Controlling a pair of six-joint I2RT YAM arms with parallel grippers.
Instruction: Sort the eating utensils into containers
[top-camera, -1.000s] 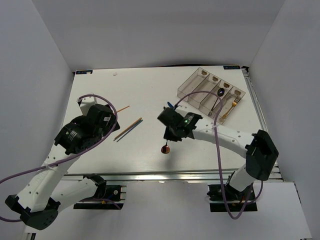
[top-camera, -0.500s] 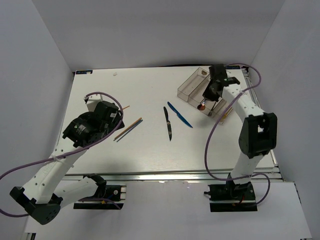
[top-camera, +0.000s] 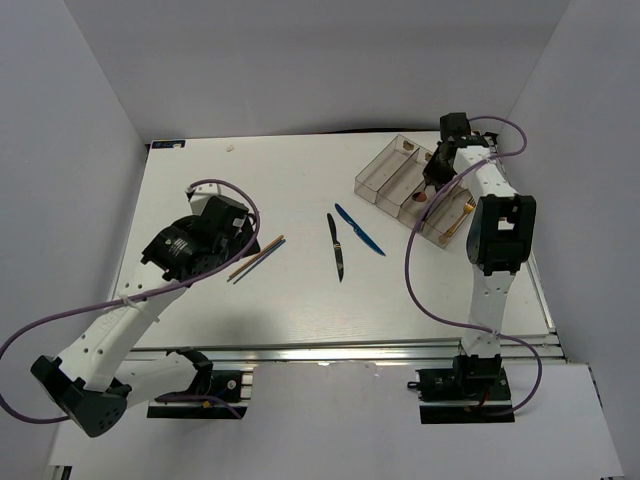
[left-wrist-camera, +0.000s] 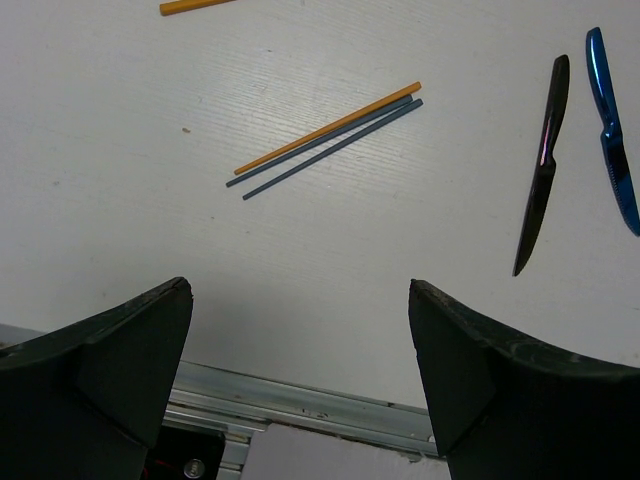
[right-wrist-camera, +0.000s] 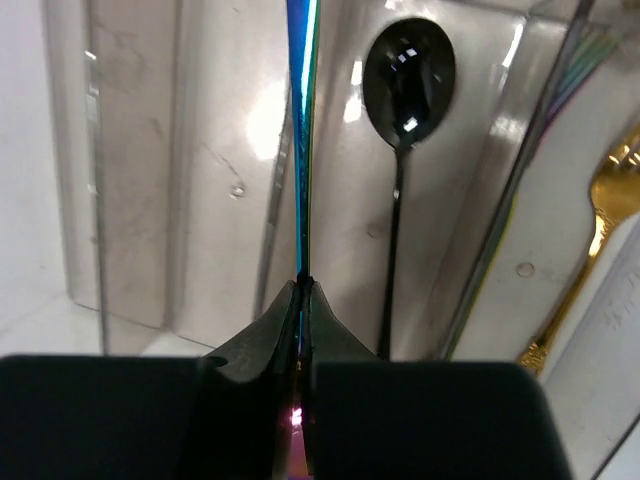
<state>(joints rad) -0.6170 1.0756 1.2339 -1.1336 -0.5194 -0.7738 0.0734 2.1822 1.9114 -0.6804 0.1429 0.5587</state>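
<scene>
The right end effector (right-wrist-camera: 302, 287) is clenched on a spoon (right-wrist-camera: 302, 140), held edge-on over the tray (right-wrist-camera: 130, 200); its long axis runs along the compartments, just beside the dark spoon (right-wrist-camera: 408, 70) lying below, so the drop looks straight down

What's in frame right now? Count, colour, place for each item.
tray: 1, clear smoky grey, table's far right
gold fork: 1, gold, in tray
dark spoon: 1, black, in tray
iridescent spoon: 1, blue-green, gripped over tray
black knife: 1, black, table centre
blue knife: 1, blue, beside black knife
chopsticks: 4; one orange and two grey-blue together, one orange apart
left arm: jaws open, above table
right arm: jaws shut on iridescent spoon
</scene>
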